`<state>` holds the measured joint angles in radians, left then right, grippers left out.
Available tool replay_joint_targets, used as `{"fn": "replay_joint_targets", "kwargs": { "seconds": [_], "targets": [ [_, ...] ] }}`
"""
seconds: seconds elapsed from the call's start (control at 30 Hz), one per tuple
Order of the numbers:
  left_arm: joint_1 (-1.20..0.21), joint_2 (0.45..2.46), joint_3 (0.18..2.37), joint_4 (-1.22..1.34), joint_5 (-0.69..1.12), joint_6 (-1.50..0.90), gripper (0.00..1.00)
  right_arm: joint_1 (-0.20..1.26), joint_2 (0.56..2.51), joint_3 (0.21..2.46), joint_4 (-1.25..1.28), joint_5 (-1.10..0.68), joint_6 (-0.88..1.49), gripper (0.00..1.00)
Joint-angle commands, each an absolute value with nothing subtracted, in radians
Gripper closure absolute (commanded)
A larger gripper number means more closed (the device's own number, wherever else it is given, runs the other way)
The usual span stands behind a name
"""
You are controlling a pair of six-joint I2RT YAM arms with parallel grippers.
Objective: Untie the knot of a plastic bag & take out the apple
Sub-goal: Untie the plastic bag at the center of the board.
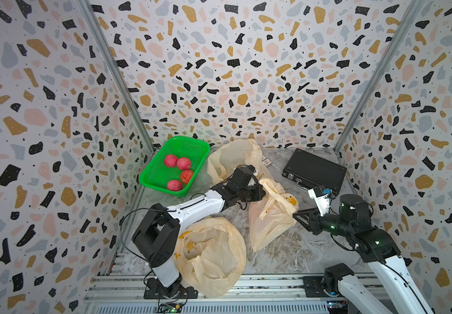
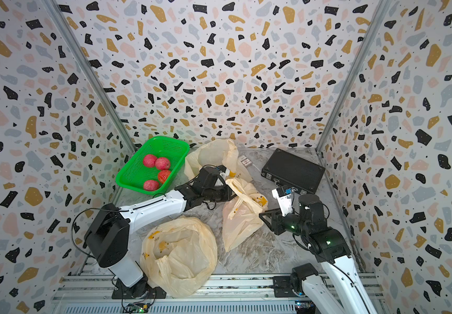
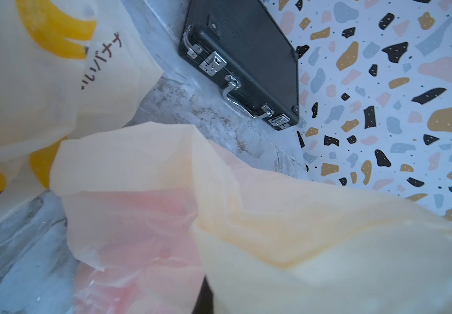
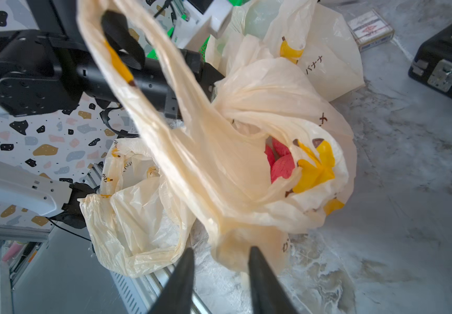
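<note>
A grey marbled tabletop (image 1: pixel 287 252) is lying inside a booth, with terrazzo-printed walls (image 1: pixel 219 68) closing it in on three sides. Ribbed aluminium rails (image 1: pixel 260 282) are running along the open front edge. Bare table is showing mostly at the front right, between the arms.

A green mesh basket (image 1: pixel 151 176) is sitting in the back-left corner, holding four red apples (image 1: pixel 183 163). A hard black case (image 1: pixel 314 168) with chrome latches is lying in the back-right corner. A crumpled cream back bag (image 1: pixel 235 155) is slumping against the rear wall, and a puffed front bag (image 1: pixel 214 255) is spilling onto the rails.

Between them the thin, translucent plastic bag (image 1: pixel 271 217) is lying mid-table, with a red apple (image 4: pixel 281 163) showing inside its mouth. The left gripper (image 1: pixel 261 187) is pinching its stretched handle (image 4: pixel 148 89). The right gripper (image 4: pixel 220 251) is standing with its fingers apart, the tips at the bag's side.
</note>
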<state>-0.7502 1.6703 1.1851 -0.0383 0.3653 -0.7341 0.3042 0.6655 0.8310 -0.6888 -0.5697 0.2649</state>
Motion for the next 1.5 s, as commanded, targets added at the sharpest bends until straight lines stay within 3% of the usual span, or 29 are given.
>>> {"fn": "replay_joint_targets", "kwargs": {
  "seconds": [0.0,0.1,0.23,0.37,0.57,0.8,1.03,1.13,1.2,1.27,1.37,1.4,1.47],
  "targets": [
    [-0.726,1.626,1.12,0.1,0.595,-0.628,1.0,0.305,0.702,0.914,-0.709,-0.514,0.299,0.28],
    [-0.701,1.59,1.036,0.15,0.69,-0.593,1.0,0.288,0.746,0.974,-0.719,-0.516,0.309,0.13],
    [-0.639,1.579,0.934,0.302,0.794,-0.65,1.0,0.249,0.79,1.044,-0.711,-0.522,0.326,0.05],
    [-0.597,1.613,0.879,0.529,0.88,-0.751,1.0,0.219,0.85,1.017,-0.696,-0.487,0.33,0.09],
    [-0.571,1.688,0.86,0.789,0.914,-0.891,1.0,0.216,0.946,0.903,-0.566,-0.698,0.359,0.11],
    [-0.571,1.73,0.922,0.803,0.932,-0.911,1.0,0.238,1.036,0.937,-0.495,-0.782,0.352,0.1],
    [-0.571,1.759,0.965,0.855,0.951,-0.957,1.0,0.325,1.186,0.958,-0.483,-0.714,0.306,0.14],
    [-0.569,1.759,0.972,0.872,0.967,-0.972,1.0,0.324,1.206,0.941,-0.473,-0.645,0.299,0.24],
    [-0.568,1.765,0.979,0.873,0.994,-0.98,1.0,0.32,1.212,0.93,-0.433,-0.619,0.315,0.37],
    [-0.562,1.764,0.967,0.865,1.018,-0.982,1.0,0.298,1.211,0.934,-0.397,-0.611,0.341,0.55],
    [-0.535,1.738,0.918,0.845,1.045,-0.971,1.0,0.25,1.174,0.953,-0.369,-0.599,0.379,0.95],
    [-0.522,1.726,0.906,0.809,1.057,-0.948,1.0,0.237,1.168,0.962,-0.381,-0.592,0.379,1.0],
    [-0.499,1.7,0.883,0.733,1.075,-0.892,1.0,0.222,1.167,0.983,-0.429,-0.57,0.361,1.0]
  ]
}}
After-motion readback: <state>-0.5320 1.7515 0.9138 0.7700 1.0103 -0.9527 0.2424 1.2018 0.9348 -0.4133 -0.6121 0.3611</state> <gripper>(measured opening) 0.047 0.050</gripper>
